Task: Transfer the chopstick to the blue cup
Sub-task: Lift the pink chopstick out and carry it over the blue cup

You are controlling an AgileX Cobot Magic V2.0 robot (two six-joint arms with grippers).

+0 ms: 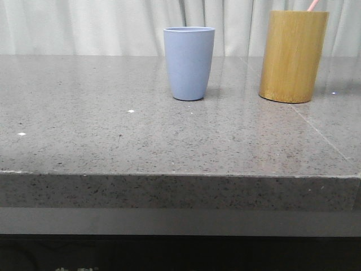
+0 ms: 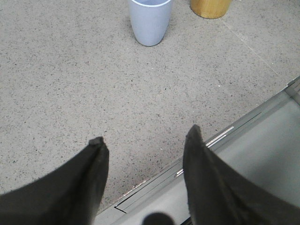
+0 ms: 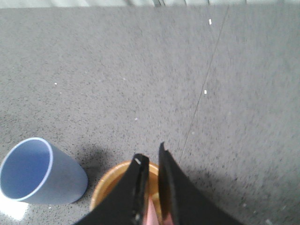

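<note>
Front view: a speckled grey stone table carries two vessels. A matte pale grey-blue tapered cup stands upright near the middle of the far half. To its right, apart from it, stands a taller tan bamboo cylinder holder, also upright. A thin pale pink chopstick end projects above the holder's rim, leaning to the right; the rest is hidden inside the holder. Neither arm appears in this view.

Left wrist view: the left gripper hangs over the near edge of the table with its two dark fingers spread wide, nothing between them. The blue cup and the base of the bamboo holder lie well beyond it.

Right wrist view: the right gripper is directly above the open mouth of the bamboo holder, its dark fingers drawn close with only a narrow slit between them. A pale pink surface shows low between the fingers, over the holder's opening; whether the fingers actually pinch it cannot be determined. The blue cup stands just beside the holder, its interior empty as far as visible.
</note>
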